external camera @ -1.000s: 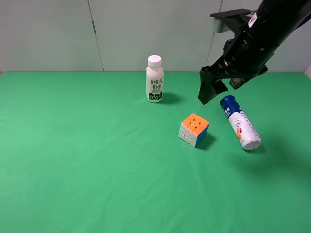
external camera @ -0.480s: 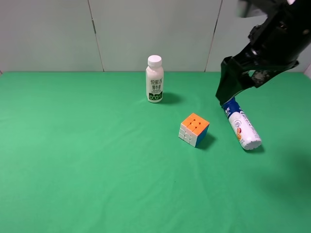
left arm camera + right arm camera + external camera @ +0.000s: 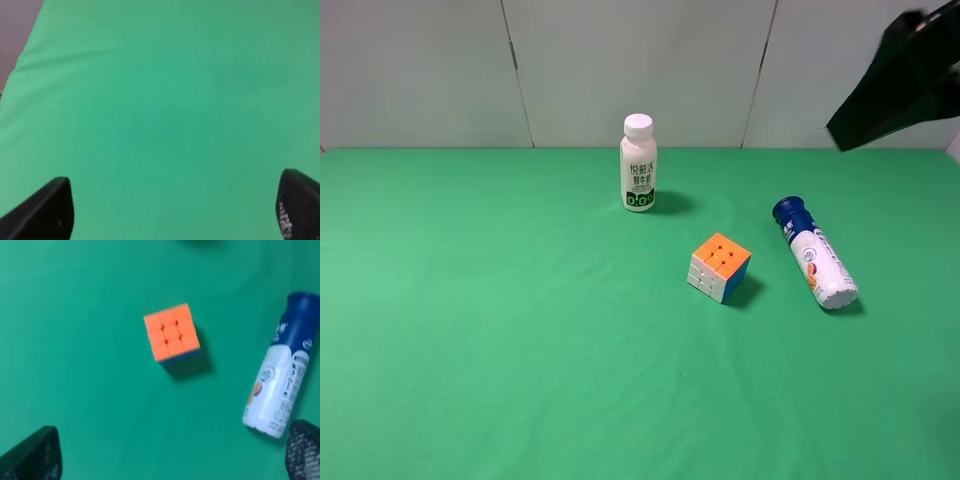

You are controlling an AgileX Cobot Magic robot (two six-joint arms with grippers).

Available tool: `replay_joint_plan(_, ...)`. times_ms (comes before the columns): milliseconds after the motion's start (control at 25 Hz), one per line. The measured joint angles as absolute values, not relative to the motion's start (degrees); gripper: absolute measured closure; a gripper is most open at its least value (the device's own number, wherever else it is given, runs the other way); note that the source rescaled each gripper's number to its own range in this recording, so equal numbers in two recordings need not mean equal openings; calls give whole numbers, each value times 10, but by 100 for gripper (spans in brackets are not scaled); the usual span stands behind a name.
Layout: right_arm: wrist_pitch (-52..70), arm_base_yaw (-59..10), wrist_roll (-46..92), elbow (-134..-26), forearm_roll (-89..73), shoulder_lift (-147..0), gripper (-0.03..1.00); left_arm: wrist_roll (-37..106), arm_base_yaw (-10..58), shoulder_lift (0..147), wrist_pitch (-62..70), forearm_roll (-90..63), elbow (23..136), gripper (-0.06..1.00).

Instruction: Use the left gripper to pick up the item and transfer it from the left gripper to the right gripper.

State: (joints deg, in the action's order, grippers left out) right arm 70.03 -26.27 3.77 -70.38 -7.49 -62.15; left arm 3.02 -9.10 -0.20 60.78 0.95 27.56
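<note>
Green cloth covers the surface (image 3: pixel 470 330), and the puzzle cube (image 3: pixel 720 266) sits on it orange face up, untouched, between the upright white milk bottle (image 3: pixel 638 163) and the blue-capped tube bottle (image 3: pixel 814 253) lying on its side. Up in the far right corner hangs the right gripper (image 3: pixel 170 452), fingers spread wide with nothing between them, the cube below it. Over bare cloth, the left gripper (image 3: pixel 175 210) is parted and empty too
</note>
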Motion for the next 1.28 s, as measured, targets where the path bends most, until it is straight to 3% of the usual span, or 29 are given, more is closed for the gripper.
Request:
replay_joint_plan(640, 701, -263, -4, -697, -71, -469, -3, 30, -91, -2, 607, 9, 276, 38)
replay_joint_plan(1000, 701, -255, -4, -509, -48, -339, -3, 30, -91, -2, 607, 9, 276, 38)
replay_joint_plan(1280, 649, -143, -4, -376, -41, -210, -3, 30, -91, -2, 607, 9, 276, 38)
